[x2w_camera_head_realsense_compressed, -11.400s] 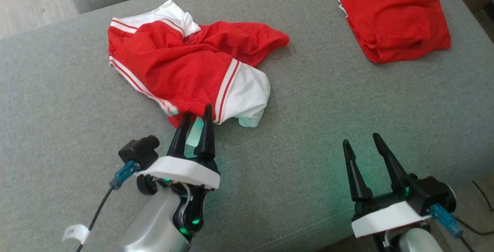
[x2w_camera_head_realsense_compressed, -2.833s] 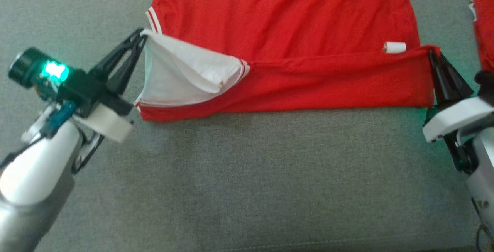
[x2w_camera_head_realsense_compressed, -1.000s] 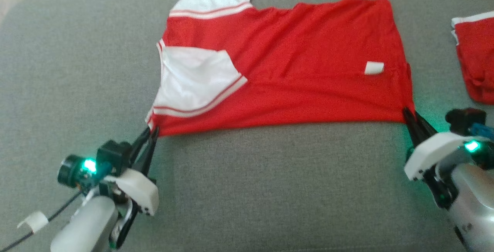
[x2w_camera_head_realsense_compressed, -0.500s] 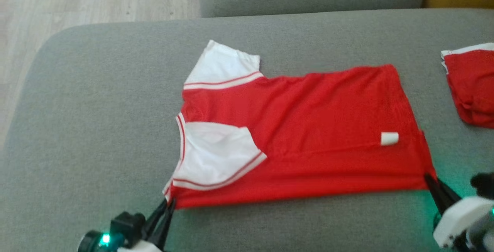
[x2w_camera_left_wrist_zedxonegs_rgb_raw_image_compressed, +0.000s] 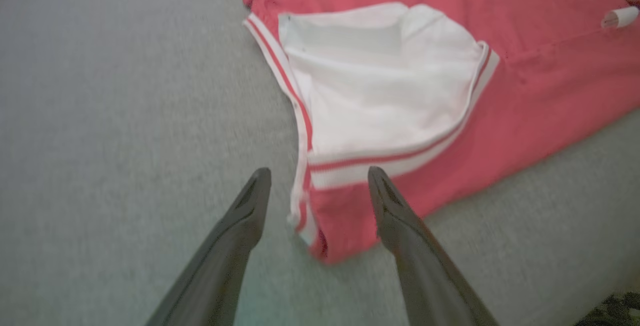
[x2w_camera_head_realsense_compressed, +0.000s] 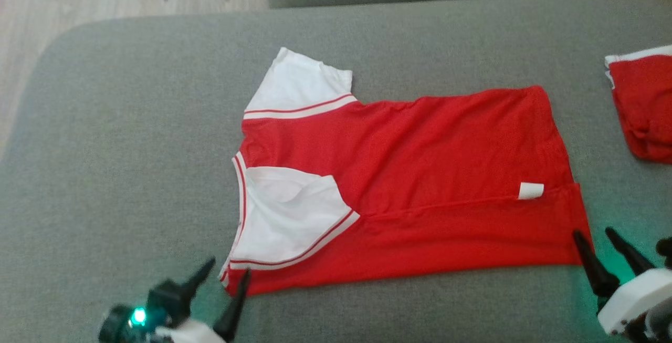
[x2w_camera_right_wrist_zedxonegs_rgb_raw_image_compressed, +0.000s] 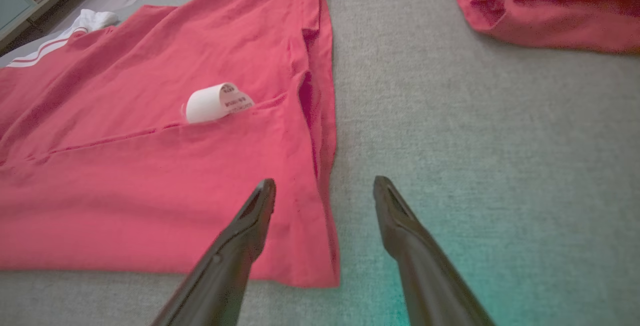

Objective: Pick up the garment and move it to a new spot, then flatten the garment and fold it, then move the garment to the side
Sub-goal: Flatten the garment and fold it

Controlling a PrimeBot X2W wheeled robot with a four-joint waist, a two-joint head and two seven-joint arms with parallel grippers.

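Garment [x2w_camera_head_realsense_compressed: 409,185], a red shirt with white sleeves, lies spread across the middle of the grey sofa cushion [x2w_camera_head_realsense_compressed: 131,122]. One sleeve [x2w_camera_head_realsense_compressed: 289,211] is folded over its front, and a white label [x2w_camera_head_realsense_compressed: 531,190] sits near its right edge. Left fingers [x2w_camera_head_realsense_compressed: 234,303], at the lower left, stand spread and released astride the shirt's lower-left corner. The right fingers [x2w_camera_head_realsense_compressed: 592,267], at the lower right, are likewise released, holding nothing, at its lower-right corner. Another red piece [x2w_camera_head_realsense_compressed: 643,106] lies at the right edge.

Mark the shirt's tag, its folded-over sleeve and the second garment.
tag [x2w_camera_right_wrist_zedxonegs_rgb_raw_image_compressed: 214,102]: right wrist view, curled white loop.
folded-over sleeve [x2w_camera_head_realsense_compressed: 289,217]: head view, middle of white panel.
second garment [x2w_camera_head_realsense_compressed: 646,106]: head view, red cloth.
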